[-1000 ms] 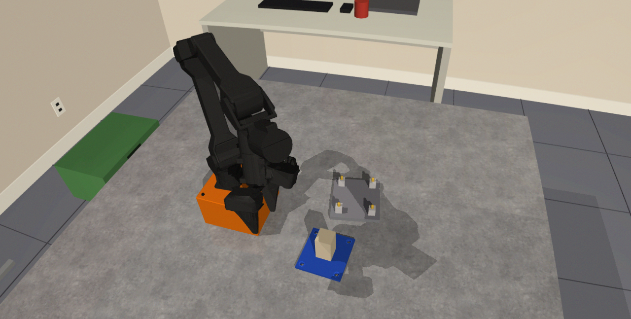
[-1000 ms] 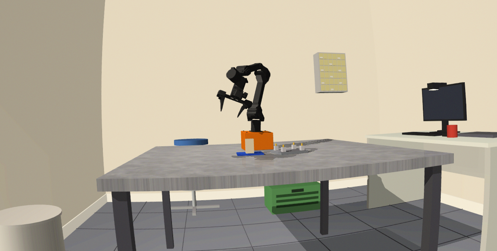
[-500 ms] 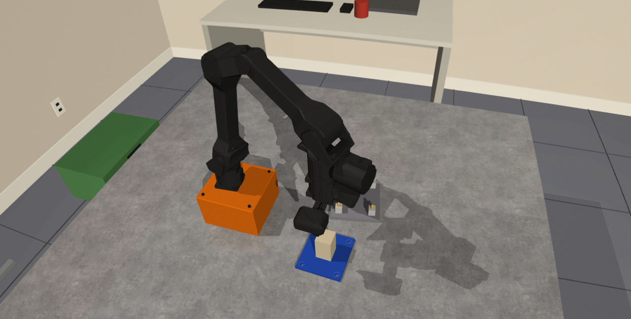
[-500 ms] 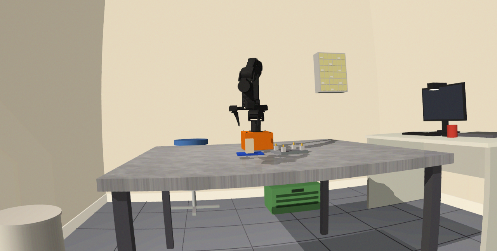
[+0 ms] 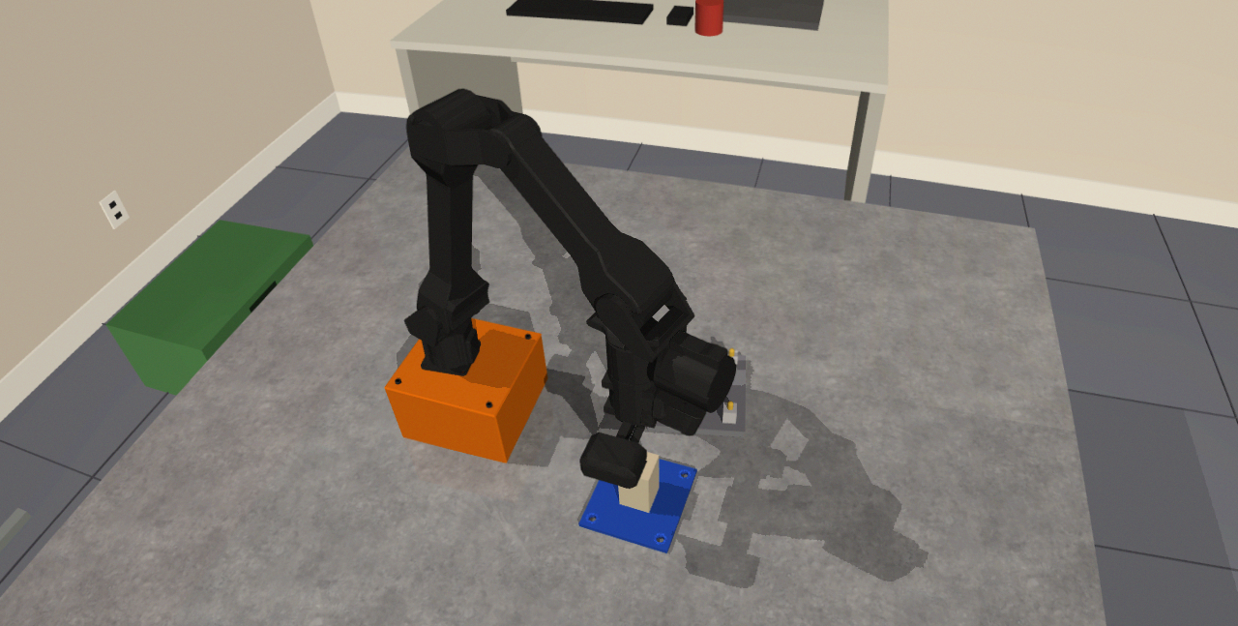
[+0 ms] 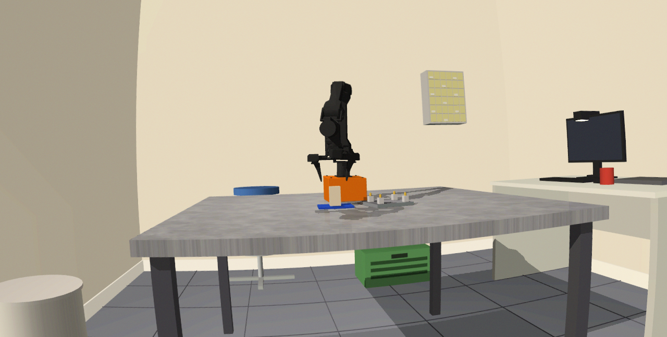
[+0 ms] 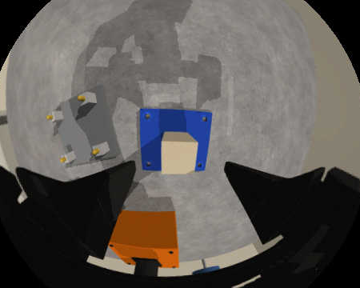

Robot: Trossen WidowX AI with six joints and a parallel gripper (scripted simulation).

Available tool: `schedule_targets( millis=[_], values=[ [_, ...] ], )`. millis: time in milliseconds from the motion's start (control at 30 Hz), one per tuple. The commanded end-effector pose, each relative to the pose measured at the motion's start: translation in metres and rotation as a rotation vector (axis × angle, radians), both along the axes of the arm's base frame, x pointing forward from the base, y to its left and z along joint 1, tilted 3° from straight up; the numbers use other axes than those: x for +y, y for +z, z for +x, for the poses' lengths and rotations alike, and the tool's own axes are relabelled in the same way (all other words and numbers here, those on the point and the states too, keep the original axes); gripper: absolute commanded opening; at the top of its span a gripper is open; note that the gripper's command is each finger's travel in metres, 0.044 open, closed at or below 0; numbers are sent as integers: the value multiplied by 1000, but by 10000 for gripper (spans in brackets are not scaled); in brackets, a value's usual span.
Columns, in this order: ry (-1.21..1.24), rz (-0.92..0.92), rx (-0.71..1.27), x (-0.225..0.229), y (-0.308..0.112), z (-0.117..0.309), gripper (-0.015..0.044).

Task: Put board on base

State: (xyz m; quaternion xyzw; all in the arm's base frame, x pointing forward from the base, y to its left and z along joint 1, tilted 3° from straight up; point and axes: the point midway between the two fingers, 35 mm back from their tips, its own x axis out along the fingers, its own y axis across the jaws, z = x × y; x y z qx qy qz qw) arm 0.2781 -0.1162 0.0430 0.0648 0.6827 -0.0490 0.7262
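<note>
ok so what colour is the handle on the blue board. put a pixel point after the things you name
Cream (image 5: 637, 492) (image 6: 334, 196) (image 7: 179, 157); the wrist view shows it best.

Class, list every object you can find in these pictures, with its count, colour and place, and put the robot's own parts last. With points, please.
board (image 5: 605, 508) (image 6: 324, 207) (image 7: 150, 138): 1, blue, flat on table
handle (image 5: 636, 493) (image 6: 334, 196) (image 7: 179, 157): 1, cream, on board
base (image 7: 93, 132): 1, grey, beside board
posts: 4, pale grey, on base
pins: 4, gold, on posts
table (image 5: 303, 484) (image 6: 209, 223): 1, grey, under robot
desk (image 5: 467, 33): 1, off-white, by wall
monitor (image 6: 594, 141), keyboard (image 5: 579, 11): 1 each, dark, on desk
mug-like cylinder (image 5: 709, 16) (image 6: 606, 176): 1, red, on desk
drawer chest (image 5: 207, 284) (image 6: 396, 265): 1, green, on floor
wall cabinet (image 6: 445, 97): 1, grey and yellow
mounting block (image 5: 450, 423) (image 6: 354, 189) (image 7: 148, 228): 1, orange, under arm
arm (image 5: 450, 220) (image 6: 337, 106): 1, black
pincer (image 6: 333, 179) (image 7: 182, 166): 1, black, open above board
</note>
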Motion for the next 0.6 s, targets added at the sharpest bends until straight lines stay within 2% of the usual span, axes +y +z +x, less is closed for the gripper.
schedule_targets(
  millis=[0, 567],
  values=[
    [-3, 5, 1, 1, -5, 0, 440],
    [-3, 5, 1, 1, -33, 3, 440]
  ],
)
